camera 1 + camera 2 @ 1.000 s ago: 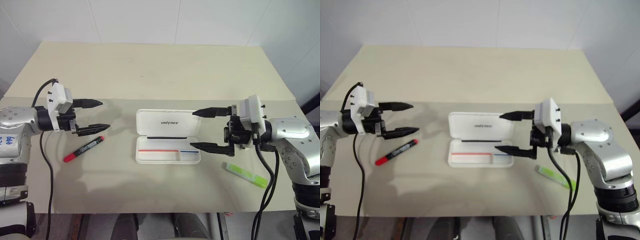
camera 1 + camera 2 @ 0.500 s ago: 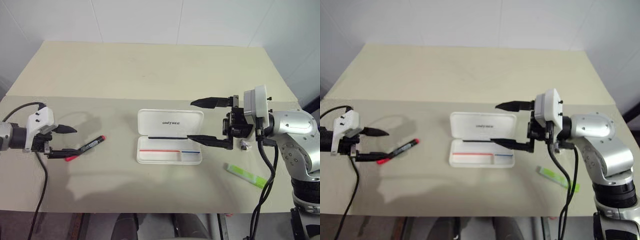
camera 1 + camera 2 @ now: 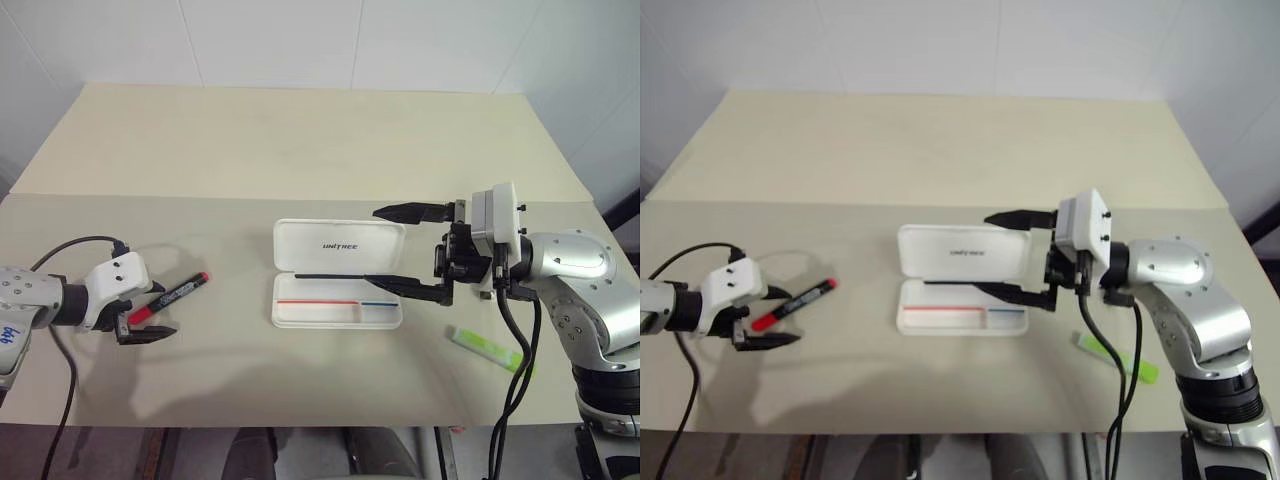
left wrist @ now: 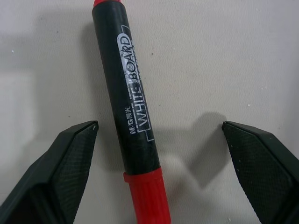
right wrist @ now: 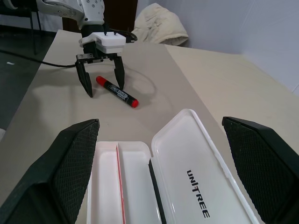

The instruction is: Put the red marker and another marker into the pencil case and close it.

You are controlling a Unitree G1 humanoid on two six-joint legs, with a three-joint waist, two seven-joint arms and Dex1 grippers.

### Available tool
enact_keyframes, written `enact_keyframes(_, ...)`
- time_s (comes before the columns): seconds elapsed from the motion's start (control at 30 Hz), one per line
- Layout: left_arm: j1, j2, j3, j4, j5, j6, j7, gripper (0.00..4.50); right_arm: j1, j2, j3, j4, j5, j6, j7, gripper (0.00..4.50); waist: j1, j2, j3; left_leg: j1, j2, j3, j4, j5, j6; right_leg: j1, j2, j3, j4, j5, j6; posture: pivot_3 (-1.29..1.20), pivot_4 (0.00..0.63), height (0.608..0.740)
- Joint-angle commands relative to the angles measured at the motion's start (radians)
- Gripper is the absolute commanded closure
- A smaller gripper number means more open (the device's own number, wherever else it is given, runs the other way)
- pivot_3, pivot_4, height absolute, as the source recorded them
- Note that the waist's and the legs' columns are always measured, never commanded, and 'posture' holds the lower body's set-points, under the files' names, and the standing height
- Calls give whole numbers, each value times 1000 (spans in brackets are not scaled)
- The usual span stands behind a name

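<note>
One red marker (image 3: 168, 297), one green highlighter (image 3: 492, 348), one open pencil case (image 3: 338, 273); both claws (image 3: 142, 318) (image 3: 398, 247) gape wide, empty.

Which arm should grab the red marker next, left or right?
Left. The left gripper is open with its fingers on either side of the red marker, which lies on the table. The right gripper hovers open over the pencil case, far from the marker.
</note>
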Motion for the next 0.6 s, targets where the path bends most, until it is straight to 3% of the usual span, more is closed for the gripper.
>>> enact_keyframes(0.03, -6, 2, -54, 18, 82, 10, 51, 0, 4, 1, -24, -43, 16, -9, -26, 41, 1, 1, 0, 1, 0, 0, 0, 0, 0, 1, 0, 0, 0, 0, 0, 0, 150, 740)
enact_keyframes(0.1, -26, -7, -64, 31, 87, 11, 58, 0, 7, -1, -28, -50, 17, -8, -36, 41, 1, 3, -2, 2, 0, 0, 0, 0, 0, 2, 0, 0, 0, 0, 0, 0, 150, 740)
enact_keyframes(0.5, -96, -23, -91, 93, 74, 2, 54, 3713, 17, -15, -40, -52, 6, -22, -54, 0, -5, 4, -1, 17, -1, -1, -4, 7, 8, 19, -1, 3, -12, 6, -24, 0, 150, 740)
enact_keyframes(0.53, -101, -24, -93, 98, 74, 0, 55, 3934, 17, -15, -40, -51, 5, -23, -54, 0, -7, 4, -1, 17, -1, 0, -7, 7, 8, 20, -1, 3, -16, 8, -28, 0, 150, 740)
enact_keyframes(0.6, -115, -26, -97, 107, 78, -13, 56, 3939, 17, -14, -39, -46, 2, -27, -54, 0, -10, 4, -1, 17, -2, 1, -15, 8, 8, 20, -2, 4, -24, 12, -34, 0, 150, 740)
